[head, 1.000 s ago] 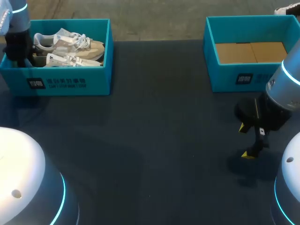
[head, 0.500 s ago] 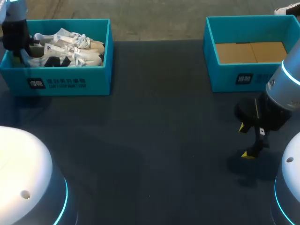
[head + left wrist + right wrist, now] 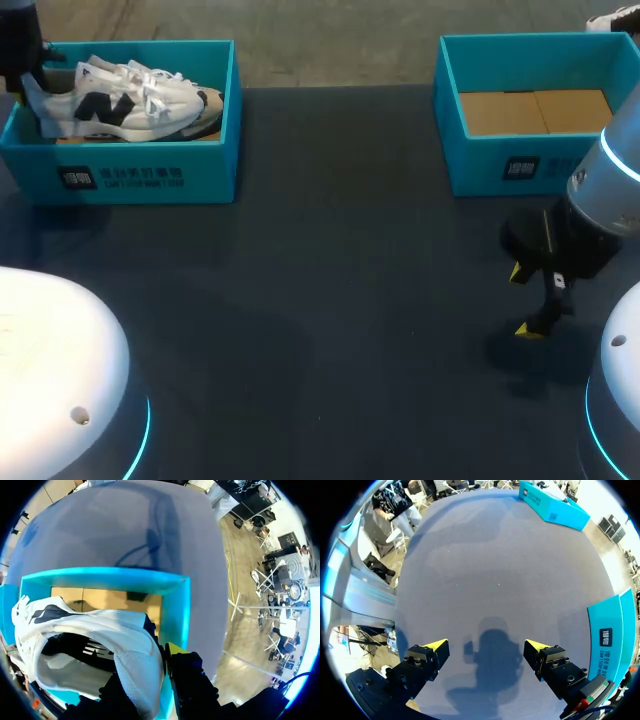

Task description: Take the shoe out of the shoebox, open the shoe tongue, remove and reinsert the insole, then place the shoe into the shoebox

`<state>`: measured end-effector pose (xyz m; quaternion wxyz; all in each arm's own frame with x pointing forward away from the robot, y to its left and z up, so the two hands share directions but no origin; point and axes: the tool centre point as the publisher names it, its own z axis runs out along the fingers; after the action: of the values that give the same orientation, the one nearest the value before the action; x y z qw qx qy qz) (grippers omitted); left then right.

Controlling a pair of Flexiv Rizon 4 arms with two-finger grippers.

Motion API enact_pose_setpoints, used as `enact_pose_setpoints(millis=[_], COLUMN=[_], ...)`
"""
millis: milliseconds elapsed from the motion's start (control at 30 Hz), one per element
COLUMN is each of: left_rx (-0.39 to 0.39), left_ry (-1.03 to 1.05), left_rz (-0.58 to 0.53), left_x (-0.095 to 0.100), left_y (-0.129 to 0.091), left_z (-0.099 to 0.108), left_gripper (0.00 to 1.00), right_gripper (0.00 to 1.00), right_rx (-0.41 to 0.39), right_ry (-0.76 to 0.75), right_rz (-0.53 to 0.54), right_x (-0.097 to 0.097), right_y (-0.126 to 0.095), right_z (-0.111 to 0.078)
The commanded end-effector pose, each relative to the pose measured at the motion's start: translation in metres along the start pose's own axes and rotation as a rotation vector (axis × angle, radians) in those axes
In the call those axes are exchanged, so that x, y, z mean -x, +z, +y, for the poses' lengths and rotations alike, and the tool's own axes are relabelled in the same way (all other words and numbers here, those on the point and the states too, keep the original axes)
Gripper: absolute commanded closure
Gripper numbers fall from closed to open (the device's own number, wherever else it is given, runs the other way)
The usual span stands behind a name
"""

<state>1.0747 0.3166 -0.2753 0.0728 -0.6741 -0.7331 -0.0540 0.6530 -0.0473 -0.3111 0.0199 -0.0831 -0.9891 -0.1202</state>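
Head view: a white shoe (image 3: 120, 105) with dark side markings lay lengthwise across the left shoebox (image 3: 150, 178). Its heel was at the box's outer end and its toe pointed toward the middle of the table (image 3: 330, 280). It appeared to sit about level with the rim rather than down on the box floor.

In the left wrist view, the left gripper (image 3: 150, 667) was clamped on the padded heel. One yellow tip showed just beside the heel, and the other finger was mostly hidden by the shoe. The shoe's long axis ran straight away from that gripper, over the cardboard floor.

The right gripper (image 3: 525, 300) hovered over bare table in front of the second shoebox (image 3: 520, 165), well apart from the shoe. Its fingers were spread wide and held nothing.

Since the left arm alone had the shoe, and by the heel, the likely next move was lifting it out. The far toe end would have to clear the box wall.
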Motion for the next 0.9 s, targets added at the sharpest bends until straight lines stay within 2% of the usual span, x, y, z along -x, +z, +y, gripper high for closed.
enact_pose_setpoints(millis=[33, 167, 433, 533, 733, 900], left_rx=[-0.002, -0.024, 0.011, 0.003, 0.026, 0.031], left_ry=[-0.015, -0.025, -0.055, -0.054, -0.049, -0.045], left_rz=[0.011, 0.006, 0.032, 0.034, 0.063, 0.069], left_x=[-0.007, -0.014, -0.028, -0.034, -0.042, -0.043], left_y=[-0.021, -0.033, -0.065, -0.073, -0.093, -0.110], left_z=[-0.007, -0.003, 0.012, 0.013, 0.006, -0.009], left_gripper=[1.00, 1.00, 1.00, 1.00, 1.00, 1.00], right_gripper=[0.00, 0.00, 0.00, 0.00, 0.00, 0.00], right_rx=[0.000, 0.000, 0.000, 0.000, 0.000, 0.000], right_ry=[-0.001, -0.001, -0.001, -0.001, -0.001, -0.001], right_rz=[-0.003, -0.003, -0.003, -0.003, -0.003, -0.003], right_x=[-0.001, -0.001, -0.001, -0.001, -0.001, -0.001], right_y=[0.000, 0.000, 0.000, 0.000, 0.000, 0.000], right_z=[-0.001, -0.001, -0.001, -0.001, -0.001, -0.001])
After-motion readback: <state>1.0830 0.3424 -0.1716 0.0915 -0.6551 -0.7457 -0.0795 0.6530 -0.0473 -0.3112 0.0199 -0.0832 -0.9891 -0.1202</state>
